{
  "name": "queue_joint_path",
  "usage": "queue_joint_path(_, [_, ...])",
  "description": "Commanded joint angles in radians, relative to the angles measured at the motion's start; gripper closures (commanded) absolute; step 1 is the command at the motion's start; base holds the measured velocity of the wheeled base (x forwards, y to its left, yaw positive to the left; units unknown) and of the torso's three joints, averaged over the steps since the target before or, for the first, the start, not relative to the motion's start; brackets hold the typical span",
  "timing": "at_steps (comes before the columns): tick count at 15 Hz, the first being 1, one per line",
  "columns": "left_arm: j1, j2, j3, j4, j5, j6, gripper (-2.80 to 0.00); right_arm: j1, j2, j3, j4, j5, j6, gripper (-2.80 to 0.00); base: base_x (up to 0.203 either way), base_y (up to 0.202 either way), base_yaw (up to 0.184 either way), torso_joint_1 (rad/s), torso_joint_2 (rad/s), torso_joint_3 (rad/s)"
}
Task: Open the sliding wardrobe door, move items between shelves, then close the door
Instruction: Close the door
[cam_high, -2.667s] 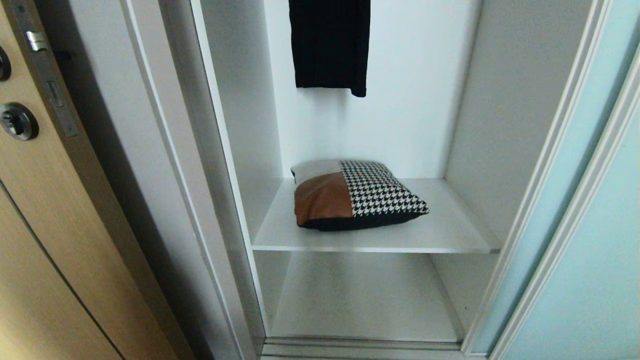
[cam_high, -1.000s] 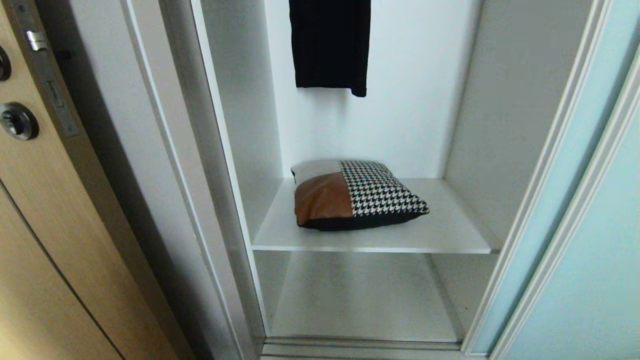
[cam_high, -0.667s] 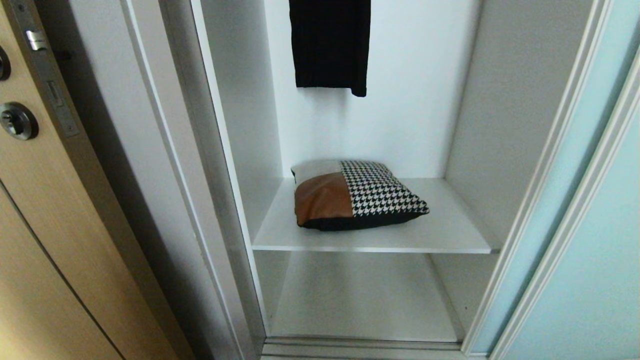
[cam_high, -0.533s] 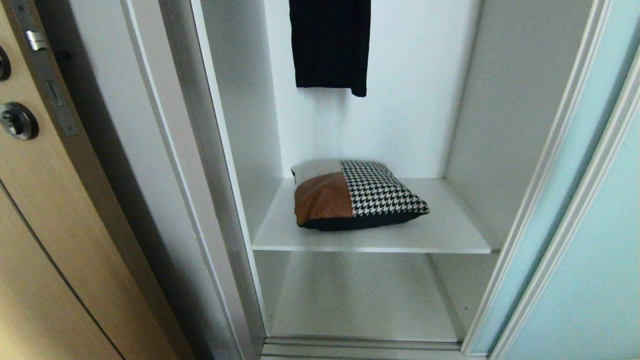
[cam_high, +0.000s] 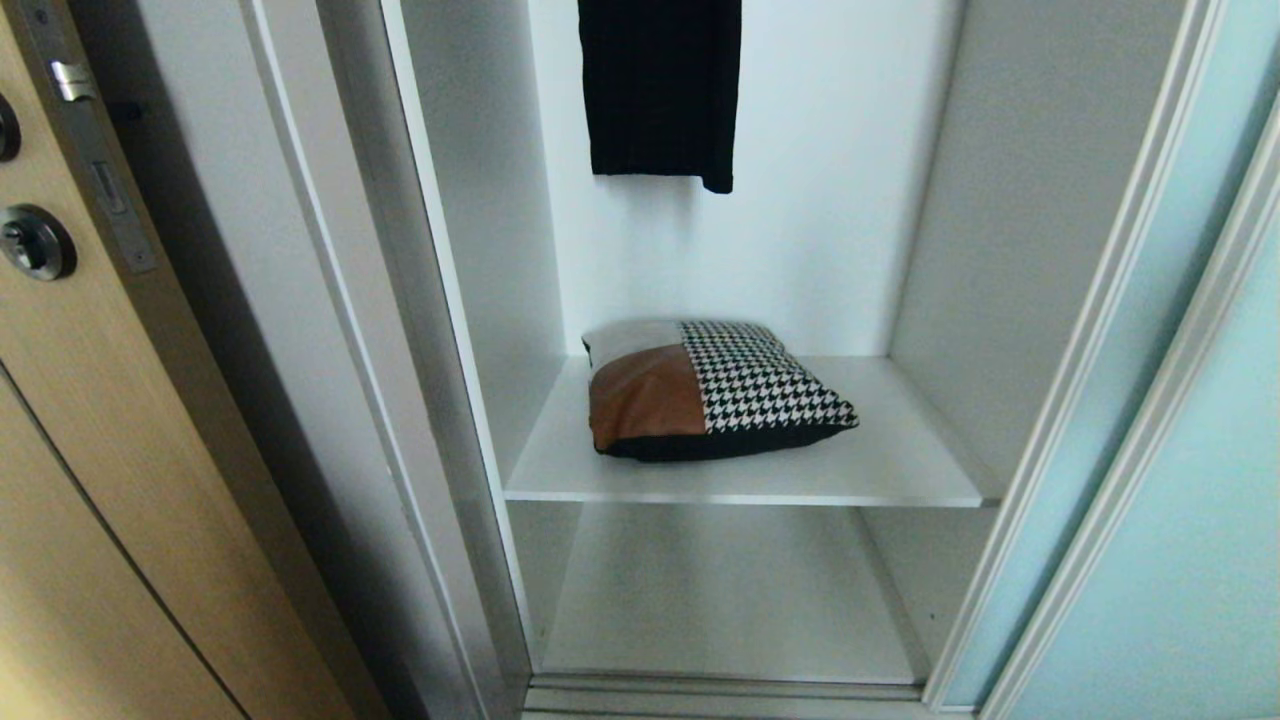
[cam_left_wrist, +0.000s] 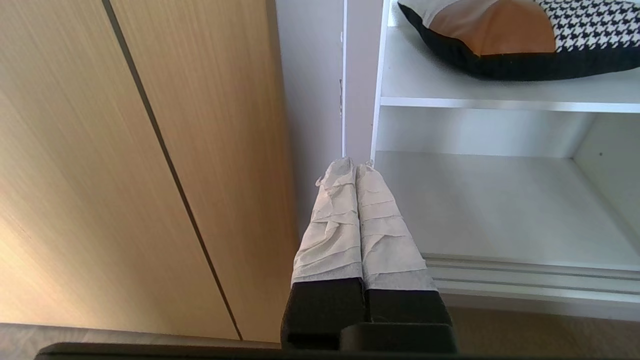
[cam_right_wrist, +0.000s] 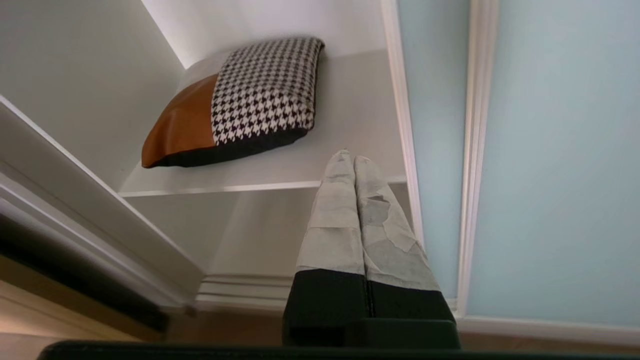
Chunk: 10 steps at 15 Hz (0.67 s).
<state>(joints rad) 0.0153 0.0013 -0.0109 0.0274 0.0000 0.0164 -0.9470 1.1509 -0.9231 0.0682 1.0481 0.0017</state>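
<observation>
the upper shelf (cam_high: 880, 470), a plain white board across the middle of the head view, carries one cushion (cam_high: 715, 390), lying flat toward the board's left half (houndstooth panel to the right, tan leather to the left, black edge facing forward). the lower shelf (cam_high: 730, 600), in the bottom centre of the frame, shows only its bare white surface.

the black garment (cam_high: 660, 90) is cut off by the head view's top edge; the sliding wardrobe door (cam_high: 1180, 560) runs past the right edge.
</observation>
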Motion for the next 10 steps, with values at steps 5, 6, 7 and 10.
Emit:
queue_joint_path(5, [0.0,0.002,0.0,0.0,0.0,0.0,0.0,0.071,0.16,-0.128,0.08,0.0,0.012,0.0,0.0,0.0,0.0,0.0,0.0,0.0])
queue_joint_path(6, [0.0,0.001,0.0,0.0,-0.001,0.0,0.0,0.1,0.172,-0.153,0.106,0.001,0.011,0.0,0.0,0.0,0.0,0.0,0.0,0.0])
queue_joint_path(7, [0.0,0.001,0.0,0.0,0.0,0.0,0.0,0.119,0.178,-0.174,0.128,0.002,0.012,0.0,0.0,0.0,0.0,0.0,0.0,0.0])
queue_joint_path(10, [0.0,0.002,0.0,0.0,0.0,0.0,0.0,0.168,0.208,-0.187,0.149,-0.003,0.008,0.0,0.0,0.0,0.0,0.0,0.0,0.0])
